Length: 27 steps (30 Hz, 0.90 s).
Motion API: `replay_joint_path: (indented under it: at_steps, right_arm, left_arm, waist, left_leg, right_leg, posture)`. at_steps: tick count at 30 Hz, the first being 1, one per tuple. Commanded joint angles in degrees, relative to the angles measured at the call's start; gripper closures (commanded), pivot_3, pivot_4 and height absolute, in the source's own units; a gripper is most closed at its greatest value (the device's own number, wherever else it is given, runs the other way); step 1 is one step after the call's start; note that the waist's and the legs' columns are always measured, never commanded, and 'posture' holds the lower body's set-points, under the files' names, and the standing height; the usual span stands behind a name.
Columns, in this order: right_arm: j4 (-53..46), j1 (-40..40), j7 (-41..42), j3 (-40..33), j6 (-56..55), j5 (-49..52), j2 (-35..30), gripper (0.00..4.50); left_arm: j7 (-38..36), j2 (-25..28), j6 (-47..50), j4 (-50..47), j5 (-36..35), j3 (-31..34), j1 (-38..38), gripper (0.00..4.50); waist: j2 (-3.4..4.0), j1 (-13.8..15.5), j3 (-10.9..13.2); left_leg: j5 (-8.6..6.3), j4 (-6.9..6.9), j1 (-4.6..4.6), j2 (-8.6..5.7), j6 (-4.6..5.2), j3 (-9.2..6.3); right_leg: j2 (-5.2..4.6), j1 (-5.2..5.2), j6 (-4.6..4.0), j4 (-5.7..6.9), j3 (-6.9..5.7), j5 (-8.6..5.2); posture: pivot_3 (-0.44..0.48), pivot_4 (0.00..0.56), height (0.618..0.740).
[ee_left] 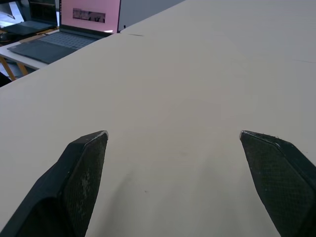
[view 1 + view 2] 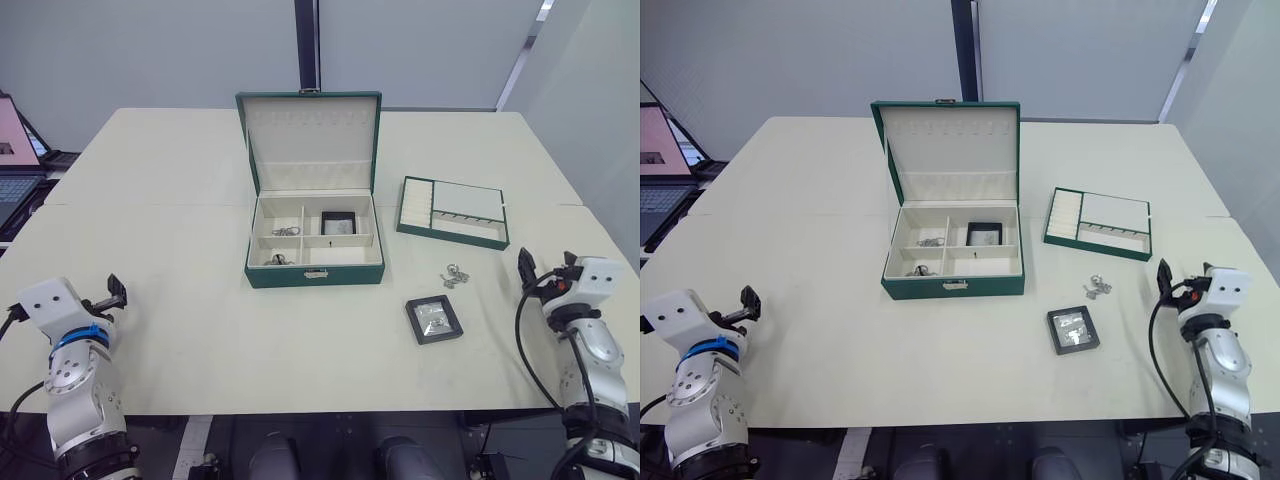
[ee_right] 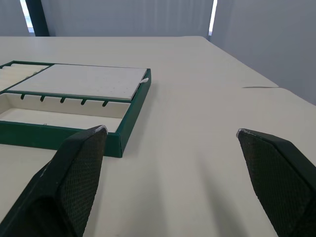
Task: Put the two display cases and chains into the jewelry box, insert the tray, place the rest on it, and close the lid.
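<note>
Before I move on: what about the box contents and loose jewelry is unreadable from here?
- Chains in the jewelry box left compartments: head views, too small to count.
- Loose silver cluster: too small to tell piece types.
- Display case on the table: contents too small.
- Tray: right wrist view, cut off by edge and finger.

Both arms: silver-grey jointed metal segments ending in white boxy wrist housings. Left arm carries a blue ring below its wrist housing. Right arm has a looping black cable along its forearm and a small red mark near the wrist. Fingers [image 1: 81, 182] black, wedge-shaped, with a fine mesh texture.
</note>
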Motion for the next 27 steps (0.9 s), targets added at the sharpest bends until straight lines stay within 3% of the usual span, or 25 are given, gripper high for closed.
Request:
replay_joint_path:
  at_steps: [1, 5, 14, 19, 27]
  right_arm:
    - [-1.09, -0.87, 0.57, -1.72, -1.07, 1.37, -1.54, 0.00]
    - [-3.75, -1.73, 4.58, -1.49, 2.02, 4.66, -3.21, 0.00]
    - [-17.69, -3.89, 29.27, 6.78, 21.46, 13.41, -17.85, 0.00]
    - [-23.69, -5.52, 42.90, 12.18, 28.70, 15.36, -26.98, 0.00]
    - [-30.67, -7.71, 56.42, 21.25, 27.73, 11.01, -33.96, 0.00]
  left_arm:
    - [0.19, 0.79, -0.98, -1.17, -0.37, 0.04, 0.39, 0.06]
    - [-3.95, 2.22, 0.86, -5.81, -2.27, -1.20, 1.36, 0.06]
    - [-22.58, 10.74, 10.35, -23.81, -17.93, -6.07, -0.84, 0.06]
    - [-32.70, 15.10, 16.33, -29.66, -25.76, -12.36, -3.59, 0.06]
    - [-49.72, 19.42, 16.07, -35.03, -25.21, -27.44, -4.97, 0.06]
  waist:
    - [0.00, 0.00, 0.00]
    - [0.00, 0.00, 0.00]
    - [0.07, 0.08, -0.03]
    - [0.08, 0.08, -0.02]
    - [0.08, -0.01, -0.01]
  left_leg:
    - [0.00, 0.00, 0.00, 0.00, 0.00, 0.00]
    - [0.00, 0.00, 0.00, 0.00, 0.00, 0.01]
    - [0.00, 0.01, -0.01, 0.00, 0.00, -0.01]
    - [0.00, 0.01, -0.03, -0.01, 0.01, -0.02]
    - [-0.01, 0.03, -0.03, -0.01, 0.01, -0.05]
  right_leg:
    - [0.00, 0.00, 0.00, 0.00, 0.00, 0.00]
    - [0.00, 0.00, 0.00, 0.00, 0.00, 0.00]
    - [0.00, 0.05, 0.00, -0.01, -0.02, 0.00]
    - [0.00, 0.05, 0.00, -0.10, -0.03, 0.00]
    - [0.02, 0.05, 0.00, -0.15, -0.02, 0.00]
  posture:
    - [0.000, 0.150, 0.740]
    - [0.000, 0.150, 0.740]
    - [0.000, 0.150, 0.740]
    - [0.000, 0.150, 0.740]
    - [0.000, 0.150, 0.740]
